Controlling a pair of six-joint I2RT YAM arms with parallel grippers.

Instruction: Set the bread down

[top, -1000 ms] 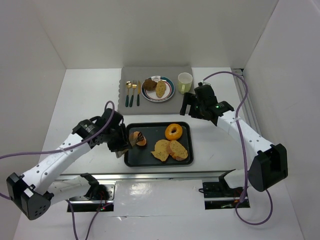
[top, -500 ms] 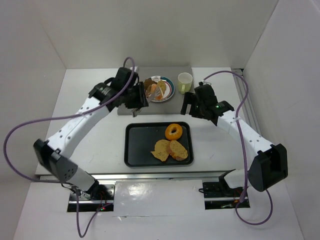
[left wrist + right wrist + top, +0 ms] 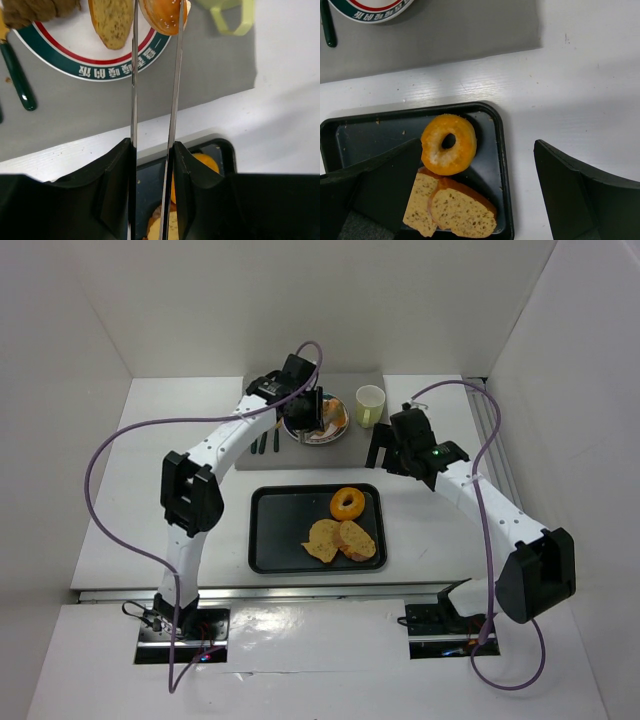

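Nearest, the right hand [image 3: 475,185] hangs wide open and empty over the tray [image 3: 350,132]. Farther up the frame, the left hand [image 3: 157,10] pinches the bun [image 3: 162,19] above the plate [image 3: 100,70] rim. Released there, the bun may tip off towards the cup [image 3: 235,22].

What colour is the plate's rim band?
Dark green, thin red line inside, on the white plate; clearest in the left wrist view.

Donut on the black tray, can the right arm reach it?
Probably yes. The right gripper hangs open near the tray's far corner, nothing covers the donut, and the left gripper, shut on a bun, is away over the plate.
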